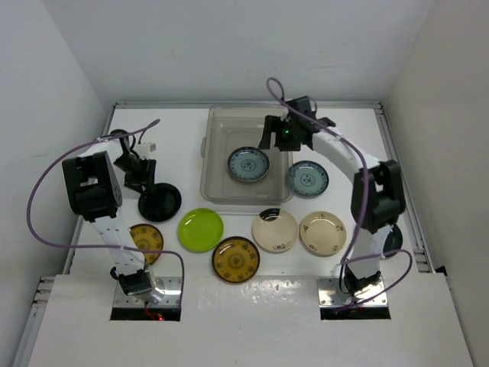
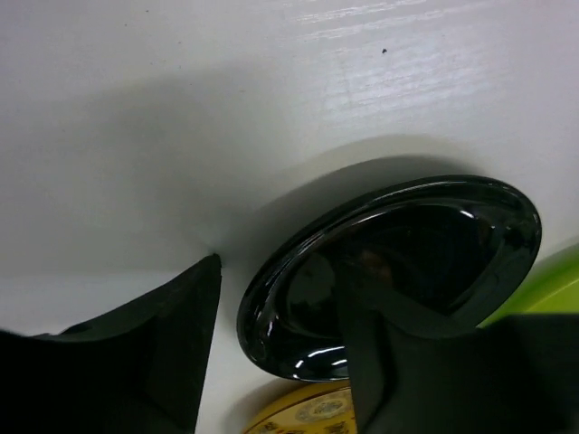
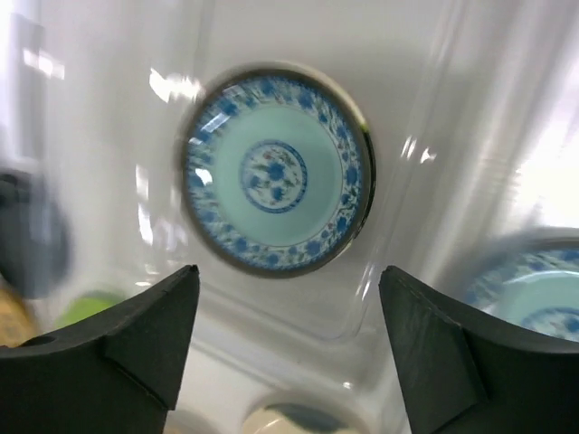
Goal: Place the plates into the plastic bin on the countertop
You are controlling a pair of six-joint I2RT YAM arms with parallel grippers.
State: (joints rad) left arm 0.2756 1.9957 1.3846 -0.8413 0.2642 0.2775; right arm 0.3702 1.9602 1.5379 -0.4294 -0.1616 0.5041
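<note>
The plastic bin point(image 1: 218, 122) stands at the back middle of the countertop point(image 1: 176, 145), with one blue-patterned plate point(image 1: 248, 164) lying flat in it; this plate also shows in the right wrist view point(image 3: 276, 170). My right gripper point(image 1: 286, 138) hangs open and empty above the bin's right side point(image 3: 289, 334). My left gripper point(image 1: 141, 182) is open at the black plate point(image 1: 162, 203). In the left wrist view the gripper point(image 2: 280, 307) straddles the black plate's point(image 2: 425, 244) near rim, one finger outside on the countertop, the other over its inside.
Outside the bin lie a second blue-patterned plate point(image 1: 308, 178), a lime green plate point(image 1: 201, 229), two amber plates point(image 1: 235, 258) point(image 1: 145, 238) and two cream plates point(image 1: 275, 229) point(image 1: 322, 232). White walls enclose the countertop on three sides.
</note>
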